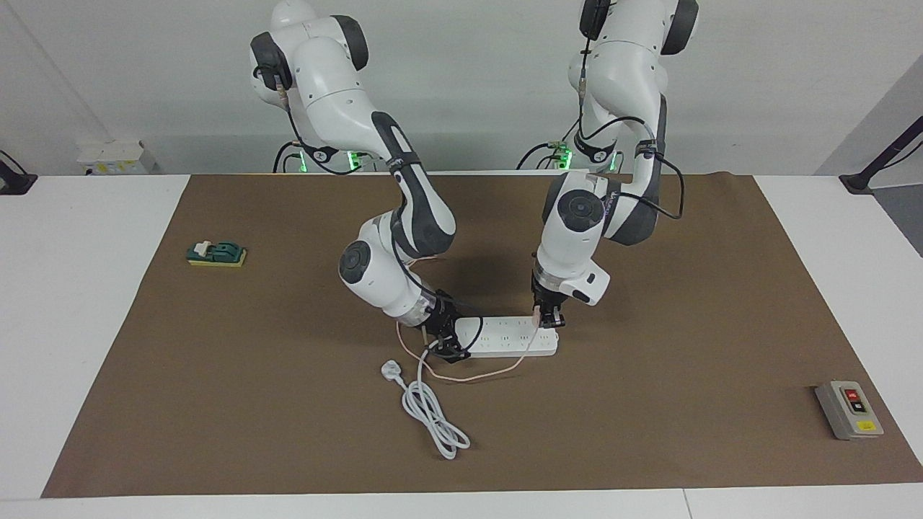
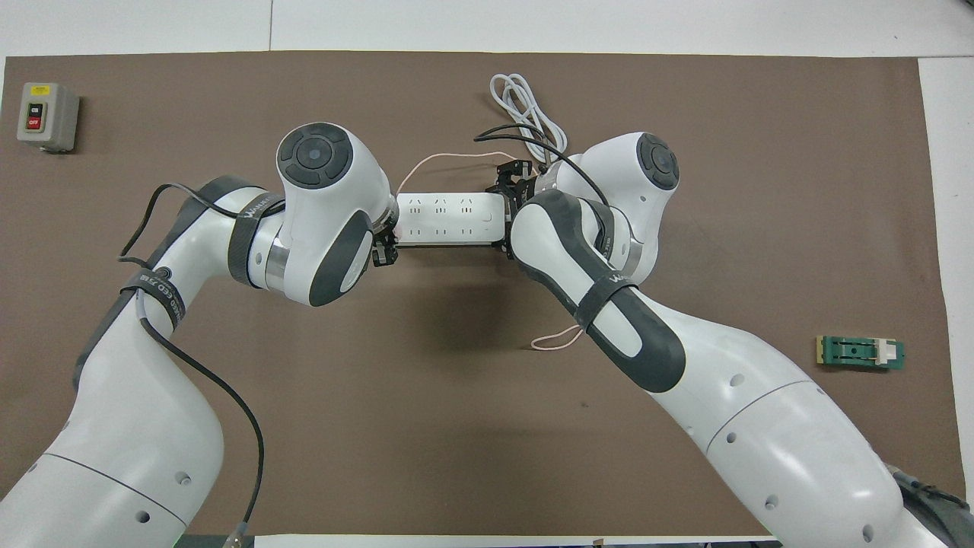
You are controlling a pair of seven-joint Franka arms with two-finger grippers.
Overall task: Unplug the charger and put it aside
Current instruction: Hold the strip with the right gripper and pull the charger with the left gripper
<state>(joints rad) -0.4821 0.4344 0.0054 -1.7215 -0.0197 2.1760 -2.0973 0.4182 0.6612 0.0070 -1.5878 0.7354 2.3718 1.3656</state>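
Note:
The white power strip (image 1: 505, 339) (image 2: 445, 219) lies in the middle of the brown mat. The pale pink charger (image 1: 536, 315) is plugged into it at the end toward the left arm. My left gripper (image 1: 548, 319) (image 2: 384, 251) comes down from above and is closing on the charger. In the overhead view the left wrist hides the charger. Its thin pink cable (image 1: 476, 376) (image 2: 441, 156) curves around the strip. My right gripper (image 1: 445, 342) (image 2: 506, 209) is at the strip's other end, with a finger against each long side.
A white three-pin plug (image 1: 390, 370) and its coiled white cord (image 1: 433, 418) (image 2: 525, 99) lie farther from the robots than the strip. A green switch block (image 1: 216, 254) (image 2: 860, 352) sits toward the right arm's end. A grey button box (image 1: 849, 409) (image 2: 47, 116) sits toward the left arm's end.

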